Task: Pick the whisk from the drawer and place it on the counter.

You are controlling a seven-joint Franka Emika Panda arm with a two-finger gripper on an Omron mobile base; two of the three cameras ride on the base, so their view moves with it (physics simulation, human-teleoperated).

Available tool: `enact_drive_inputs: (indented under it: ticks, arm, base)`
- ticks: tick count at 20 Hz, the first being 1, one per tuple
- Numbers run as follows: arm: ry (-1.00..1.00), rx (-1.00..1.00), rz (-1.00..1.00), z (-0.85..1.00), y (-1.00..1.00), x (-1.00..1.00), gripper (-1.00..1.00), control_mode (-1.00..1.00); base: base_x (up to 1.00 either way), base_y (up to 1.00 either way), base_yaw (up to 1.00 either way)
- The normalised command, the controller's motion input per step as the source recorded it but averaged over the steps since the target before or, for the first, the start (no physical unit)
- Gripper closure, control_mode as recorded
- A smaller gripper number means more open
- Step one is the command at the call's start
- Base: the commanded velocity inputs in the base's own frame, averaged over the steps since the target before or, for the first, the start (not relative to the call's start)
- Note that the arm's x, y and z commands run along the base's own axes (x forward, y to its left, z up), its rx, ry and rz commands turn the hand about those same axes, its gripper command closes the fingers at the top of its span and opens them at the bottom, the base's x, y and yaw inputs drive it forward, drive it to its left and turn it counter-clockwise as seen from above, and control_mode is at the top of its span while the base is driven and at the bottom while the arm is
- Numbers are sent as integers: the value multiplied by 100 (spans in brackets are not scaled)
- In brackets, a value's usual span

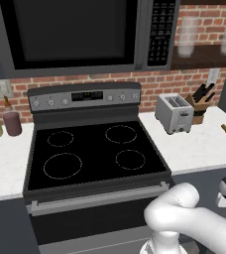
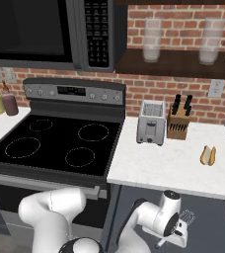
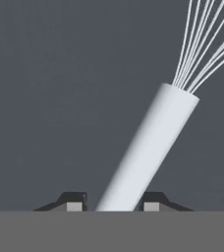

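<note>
1. Nearest, below the worktop edge: dark grey cabinet fronts [image 2: 203, 217], with the white arm bent low in front of them at the right of the stove.
2. Above those: flat white faintly speckled stone-like counter [image 2: 168, 165], running right of the black glass stovetop [image 2: 60, 143].
3. Farther back on that counter: a silver two-slot toaster [image 2: 150, 122], just beside it a wooden knife block with black handles [image 2: 178, 121], and to the right a brown-yellow oblong item [image 2: 208, 155].
4. At the far wall: red brick [image 2: 183, 94], a dark microwave [image 2: 45, 29] over the stove, and a dark shelf holding cloudy glasses [image 2: 151, 39].
5. Slim whisk with a smooth pale cylindrical handle and thin silvery wire loops [image 3: 148, 147]: seen in the hand view slanting up to the right against a flat dark grey surface, low down in front of the cabinets.
6. Two-finger gripper with small dark tips [image 3: 113, 204]: closed in narrowly, one tip on each side of the whisk handle, pinching its lower end.
</note>
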Motion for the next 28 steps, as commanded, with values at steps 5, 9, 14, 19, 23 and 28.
enact_drive_inputs:
  ticks: [5,9,14,19,23,28]
  arm:
    - [0,0,0,0,0,0,100,-100]
    - [0,0,0,7,-9,-11,100,-100]
    - [0,0,0,65,-40,-27,100,-100]
    - [3,0,-4,85,-21,-26,100,-100]
    - [7,0,-7,75,-15,-59,100,-100]
    - [5,0,-10,53,-7,-87,100,-100]
  base:
    - [0,0,0]
    - [0,0,0]
    - [0,0,0]
    - [0,0,0]
    - [0,0,0]
    - [0,0,0]
